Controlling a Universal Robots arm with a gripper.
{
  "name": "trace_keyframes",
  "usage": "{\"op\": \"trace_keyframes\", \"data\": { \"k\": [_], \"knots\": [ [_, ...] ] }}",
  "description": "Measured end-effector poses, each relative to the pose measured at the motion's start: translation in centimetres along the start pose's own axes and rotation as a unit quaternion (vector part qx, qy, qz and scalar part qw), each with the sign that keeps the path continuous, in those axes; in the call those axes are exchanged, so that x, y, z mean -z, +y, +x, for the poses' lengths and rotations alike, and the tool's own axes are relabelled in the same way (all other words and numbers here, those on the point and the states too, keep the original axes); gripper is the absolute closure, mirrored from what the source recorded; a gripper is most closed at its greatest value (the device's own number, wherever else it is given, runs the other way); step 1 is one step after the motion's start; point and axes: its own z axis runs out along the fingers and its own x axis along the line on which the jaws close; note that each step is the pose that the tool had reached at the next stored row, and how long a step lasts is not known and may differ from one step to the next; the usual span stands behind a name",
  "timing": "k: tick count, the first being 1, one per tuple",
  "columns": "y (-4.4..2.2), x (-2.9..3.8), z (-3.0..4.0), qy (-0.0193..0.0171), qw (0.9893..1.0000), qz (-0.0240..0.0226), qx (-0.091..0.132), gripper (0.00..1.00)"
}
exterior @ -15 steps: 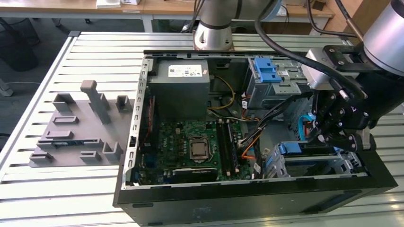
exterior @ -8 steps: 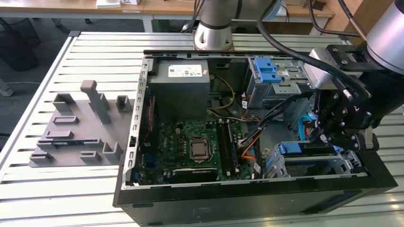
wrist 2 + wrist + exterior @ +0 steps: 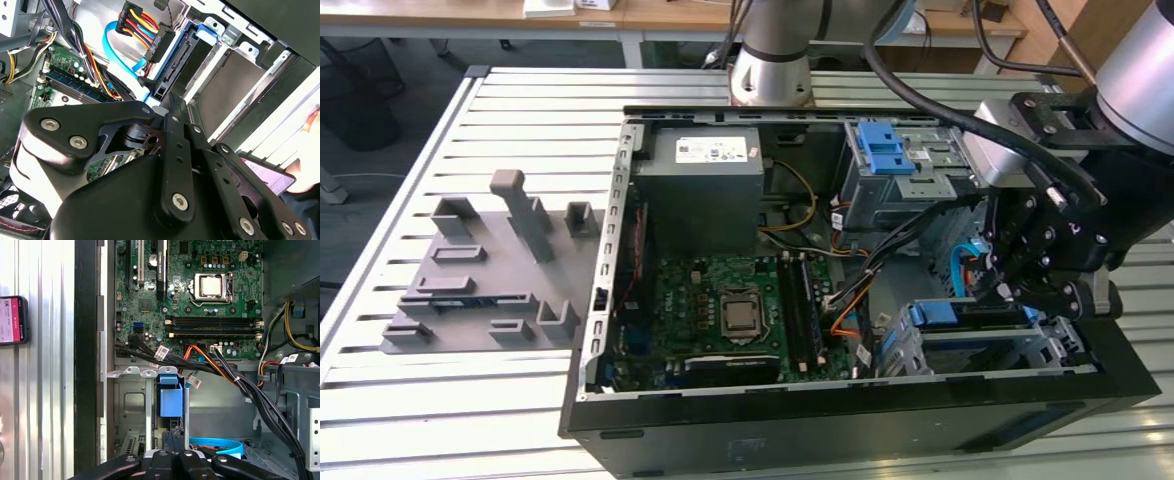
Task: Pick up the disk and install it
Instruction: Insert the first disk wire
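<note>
The disk (image 3: 170, 399) stands on edge in the drive bay at the case's front corner, its blue carrier frame (image 3: 199, 31) uppermost; in the exterior view its blue edge (image 3: 947, 314) shows at the lower right of the open case. My gripper (image 3: 172, 436) hangs directly over that edge with its two dark fingers (image 3: 172, 106) pressed together and nothing between them. The fingertips sit at or just above the disk's edge; I cannot tell whether they touch it. In the exterior view the gripper (image 3: 1023, 293) is over the bay, its fingertips at about the level of the case's open top.
Orange, black and blue cables (image 3: 220, 371) run past the bay. The motherboard (image 3: 734, 310), the grey power-supply box (image 3: 707, 185) and a perforated cage with a blue latch (image 3: 894, 150) share the case. A grey fixture (image 3: 480, 270) and a phone (image 3: 12, 320) lie on the slatted table.
</note>
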Motion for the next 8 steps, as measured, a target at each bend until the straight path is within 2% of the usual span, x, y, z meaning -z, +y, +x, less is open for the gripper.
{"op": "trace_keyframes", "data": {
  "k": [8],
  "knots": [
    [-0.15,0.03,0.00,0.0002,1.0000,0.0000,0.000,0.89]
  ]
}}
